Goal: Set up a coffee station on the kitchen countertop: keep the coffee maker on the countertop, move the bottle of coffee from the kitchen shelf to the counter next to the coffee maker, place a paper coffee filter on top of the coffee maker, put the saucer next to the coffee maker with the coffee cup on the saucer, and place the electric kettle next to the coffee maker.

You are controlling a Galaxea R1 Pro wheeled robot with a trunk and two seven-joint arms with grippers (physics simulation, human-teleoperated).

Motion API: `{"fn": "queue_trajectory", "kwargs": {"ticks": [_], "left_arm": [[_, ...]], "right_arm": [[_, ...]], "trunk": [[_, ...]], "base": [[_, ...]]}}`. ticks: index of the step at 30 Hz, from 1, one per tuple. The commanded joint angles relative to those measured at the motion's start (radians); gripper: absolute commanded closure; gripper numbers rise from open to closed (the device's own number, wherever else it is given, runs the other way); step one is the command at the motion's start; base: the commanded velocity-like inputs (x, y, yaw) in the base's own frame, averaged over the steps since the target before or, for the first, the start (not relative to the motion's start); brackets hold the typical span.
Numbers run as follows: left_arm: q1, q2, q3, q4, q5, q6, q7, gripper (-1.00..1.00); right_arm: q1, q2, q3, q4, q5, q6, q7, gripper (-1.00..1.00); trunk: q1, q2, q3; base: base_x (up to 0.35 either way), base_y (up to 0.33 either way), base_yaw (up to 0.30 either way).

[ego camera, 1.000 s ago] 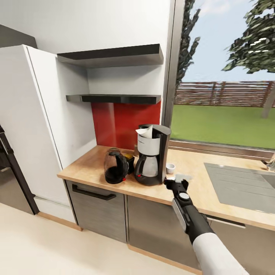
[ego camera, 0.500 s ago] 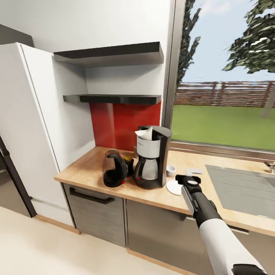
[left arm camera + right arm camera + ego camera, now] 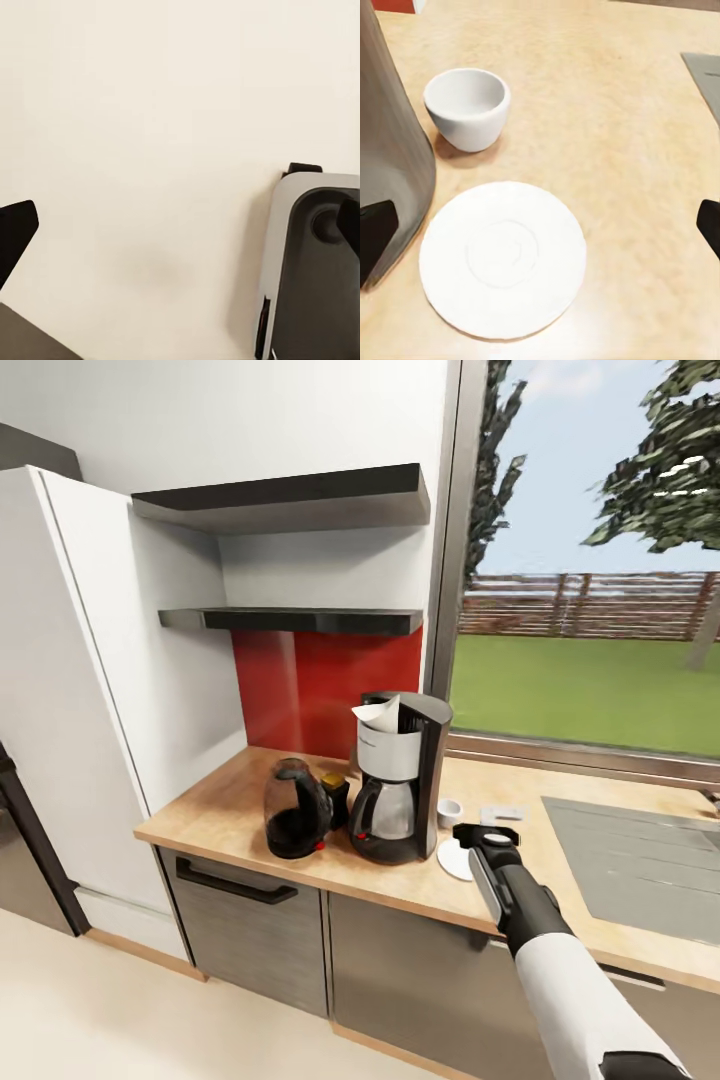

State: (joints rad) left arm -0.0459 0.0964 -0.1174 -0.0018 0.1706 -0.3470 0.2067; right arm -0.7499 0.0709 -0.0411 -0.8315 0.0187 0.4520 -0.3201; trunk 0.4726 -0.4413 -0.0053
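Head view: the kitchen countertop carries the coffee maker, with the paper coffee filter seen on its top, the electric kettle just beside it on one side, and the gold cap of the bottle of coffee glimpsed between kettle and machine. On the machine's other side the saucer lies flat on the worktop, bare, and the coffee cup stands upright just behind it, apart from it. Both levels of the kitchen shelf are seen above the red backsplash. The right gripper is held low over the counter at the saucer's edge; in the right wrist view its fingertips are seen spread wide at either edge, nothing between them, with saucer and cup framed between. The step in hand is judged to be cup-onto-saucer, the last item left. A reach past the saucer, a pinch on the cup rim and a short lift back are called for. The left gripper is pointed at pale floor, fingers spread, empty.
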Motion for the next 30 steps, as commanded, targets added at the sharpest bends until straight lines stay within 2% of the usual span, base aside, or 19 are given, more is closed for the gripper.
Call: {"fn": "queue_trajectory", "kwargs": {"ticks": [1,14,24,30], "left_arm": [[0.000,0.000,-0.009,0.000,0.009,-0.003,0.002,-1.00],[0.000,-0.001,-0.009,0.001,0.010,-0.003,0.000,-1.00],[0.000,-0.004,-0.008,0.002,0.010,-0.002,0.008,-1.00],[0.000,-0.006,-0.007,0.001,0.009,-0.002,0.003,-1.00]], "right_arm": [[0.000,0.003,-0.002,-0.007,0.002,0.011,-0.001,-1.00],[0.000,0.002,-0.007,-0.035,0.001,0.084,-0.001,-1.00],[0.000,-0.003,-0.008,-0.035,0.001,0.086,-0.001,-1.00],[0.000,-0.006,-0.008,-0.035,0.002,0.087,-0.001,-1.00]], "trunk": [[0.000,-0.001,-0.001],[0.000,-0.001,-0.001],[0.000,-0.001,-0.001],[0.000,-0.001,-0.001]], "base": [[0.000,0.000,0.000],[0.259,0.000,0.000],[0.084,-0.003,0.000],[0.210,-0.118,0.000]]}}
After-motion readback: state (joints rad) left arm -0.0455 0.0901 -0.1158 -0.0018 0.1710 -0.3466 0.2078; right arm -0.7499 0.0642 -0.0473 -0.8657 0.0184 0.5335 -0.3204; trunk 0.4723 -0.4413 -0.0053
